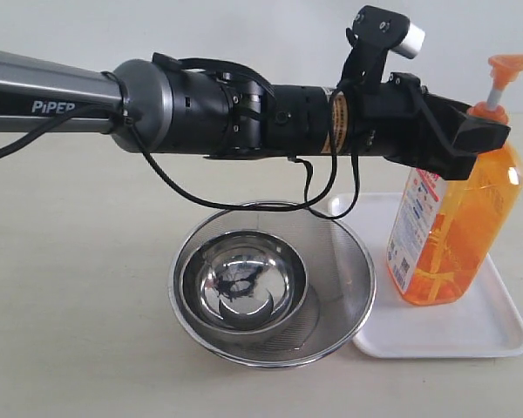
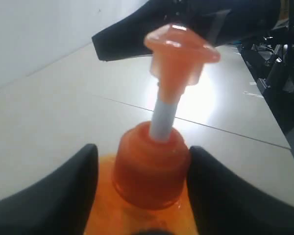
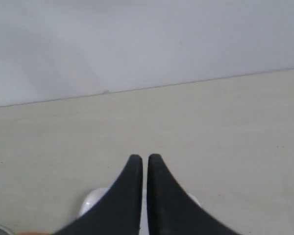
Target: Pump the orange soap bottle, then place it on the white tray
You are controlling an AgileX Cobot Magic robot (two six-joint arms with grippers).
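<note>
Two fingers of the left gripper (image 2: 142, 152) flank the collar of the tall translucent orange soap bottle (image 1: 458, 235), which leans slightly on the flat white plastic tray (image 1: 497, 331). I cannot tell if they clamp. They should probably close squarely under the pump head and hold the bottle upright.

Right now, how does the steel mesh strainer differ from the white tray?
The steel mesh strainer is round, deep and see-through metal; the white tray is flat, rectangular, low-rimmed plastic. The strainer holds a steel bowl; the tray has the orange soap bottle over it. Both sit side by side on the table.
</note>
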